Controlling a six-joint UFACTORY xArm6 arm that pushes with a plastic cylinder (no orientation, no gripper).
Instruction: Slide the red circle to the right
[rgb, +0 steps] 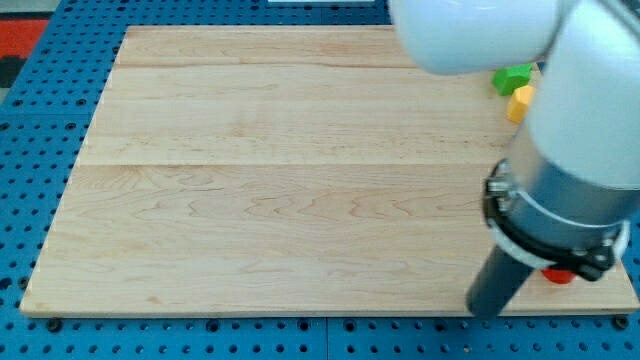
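Observation:
A red block (558, 275) shows only as a small sliver near the board's bottom right corner. The arm's dark collar hides most of it, so its shape cannot be made out. My dark rod slants down to the view's left, and my tip (486, 311) rests near the board's bottom edge. The tip is left of the red block and slightly lower in the view. I cannot tell whether the rod touches the block.
A green block (512, 77) and a yellow block (520, 102) lie close together at the board's upper right, partly hidden by the white arm (590, 90). The wooden board (280, 170) lies on a blue perforated table (30, 120).

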